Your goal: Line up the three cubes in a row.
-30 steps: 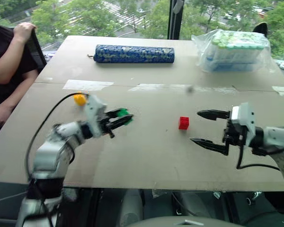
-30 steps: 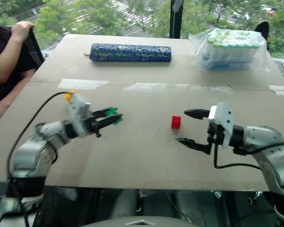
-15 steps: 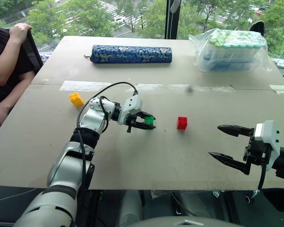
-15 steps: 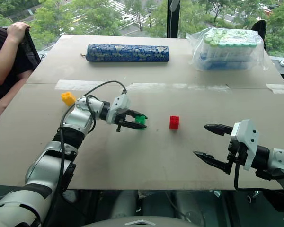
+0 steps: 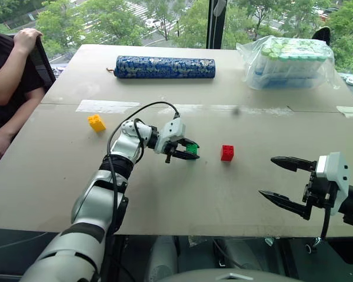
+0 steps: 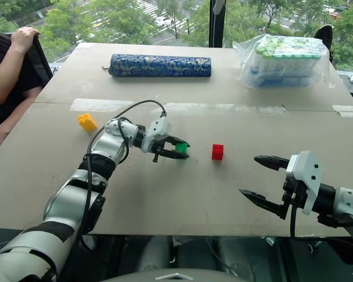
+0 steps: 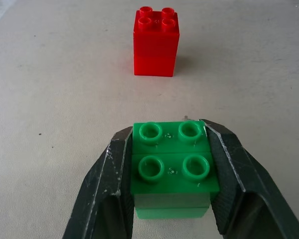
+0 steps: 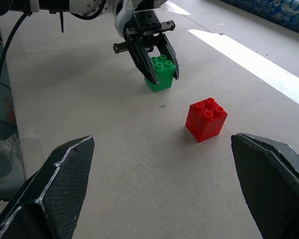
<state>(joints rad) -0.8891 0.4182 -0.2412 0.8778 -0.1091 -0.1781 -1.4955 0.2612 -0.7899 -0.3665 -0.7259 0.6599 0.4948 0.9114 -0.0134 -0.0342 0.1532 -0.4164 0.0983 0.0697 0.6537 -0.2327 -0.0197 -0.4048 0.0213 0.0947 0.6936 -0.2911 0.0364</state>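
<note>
Green cube (image 7: 172, 172) clamped in left hand (image 5: 187, 151), bare tabletop (image 5: 182, 200) around; right hand (image 5: 284, 181) wide open, empty.

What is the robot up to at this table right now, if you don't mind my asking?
The robot is arranging toy cubes on the table. Its left end effector is shut on the green cube, holding it low over the table a short way from the red cube. The yellow cube sits apart, further to the robot's left. The right end effector hangs open and empty off to the right. The three cubes are not yet in a row.
</note>
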